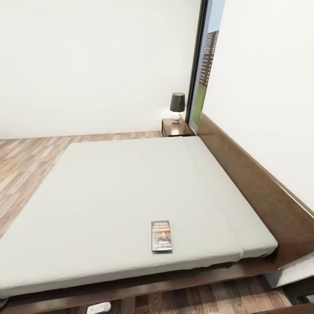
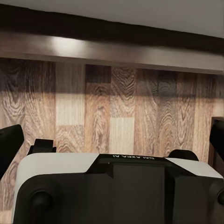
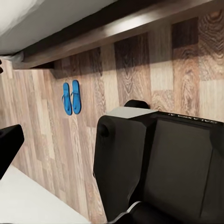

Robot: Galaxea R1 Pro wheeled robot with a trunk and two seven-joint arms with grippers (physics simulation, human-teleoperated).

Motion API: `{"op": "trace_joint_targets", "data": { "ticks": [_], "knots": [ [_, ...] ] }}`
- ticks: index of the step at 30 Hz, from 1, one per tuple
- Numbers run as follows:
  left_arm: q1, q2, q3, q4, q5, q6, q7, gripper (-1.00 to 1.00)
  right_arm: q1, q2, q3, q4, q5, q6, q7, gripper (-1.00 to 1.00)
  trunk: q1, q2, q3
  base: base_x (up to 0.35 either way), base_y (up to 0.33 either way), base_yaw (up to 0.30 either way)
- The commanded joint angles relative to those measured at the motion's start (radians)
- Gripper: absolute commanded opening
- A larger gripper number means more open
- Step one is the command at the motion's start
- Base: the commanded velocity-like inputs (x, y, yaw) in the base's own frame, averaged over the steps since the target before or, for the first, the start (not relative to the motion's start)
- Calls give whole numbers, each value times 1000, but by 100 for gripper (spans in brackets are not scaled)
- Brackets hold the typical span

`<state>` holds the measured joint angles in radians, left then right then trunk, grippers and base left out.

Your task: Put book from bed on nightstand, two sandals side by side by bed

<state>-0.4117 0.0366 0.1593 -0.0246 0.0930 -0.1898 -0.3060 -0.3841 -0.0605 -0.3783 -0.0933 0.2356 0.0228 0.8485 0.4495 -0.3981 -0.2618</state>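
- The book [image 1: 161, 236] lies flat near the bed's [image 1: 109, 187] near edge, within your reach.
- The sandals [image 3: 71, 97] sit paired on the floor beside the bed frame.
- The nightstand [image 1: 175, 127] waits past the bed's far corner.
- Both grippers are open and empty.

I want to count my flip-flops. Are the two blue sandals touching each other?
Cannot tell. The right wrist view shows the sandals side by side on the floor, too small to show contact or a gap.

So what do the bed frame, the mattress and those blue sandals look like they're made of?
The bed frame looks like dark brown wood with a smooth, slightly shiny finish. The mattress seems soft, matte off-white fabric, creased at its edge. The sandals look like flat blue foam or rubber, though that is hard to tell.
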Motion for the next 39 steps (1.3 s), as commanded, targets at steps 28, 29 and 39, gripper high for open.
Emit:
{"op": "trace_joint_targets", "data": {
  "ticks": [28, 29, 39],
  "knots": [
    [-27, -52, 2, -343, 7, 272, -272, 100, -1, 2, -7, -2, 7, 6, 0, 100, 0, -2, -45, 0, 0, 0],
    [-27, -62, 1, -389, 7, 313, -273, 100, -1, 2, -7, -2, 6, 6, 0, 100, 0, -2, -47, 0, 0, 0],
    [-144, -183, -1, -1001, 12, 868, -253, 100, -1, 2, -7, -2, 6, 6, 0, 100, 0, -2, -63, 0, 0, 0]
  ]
}}
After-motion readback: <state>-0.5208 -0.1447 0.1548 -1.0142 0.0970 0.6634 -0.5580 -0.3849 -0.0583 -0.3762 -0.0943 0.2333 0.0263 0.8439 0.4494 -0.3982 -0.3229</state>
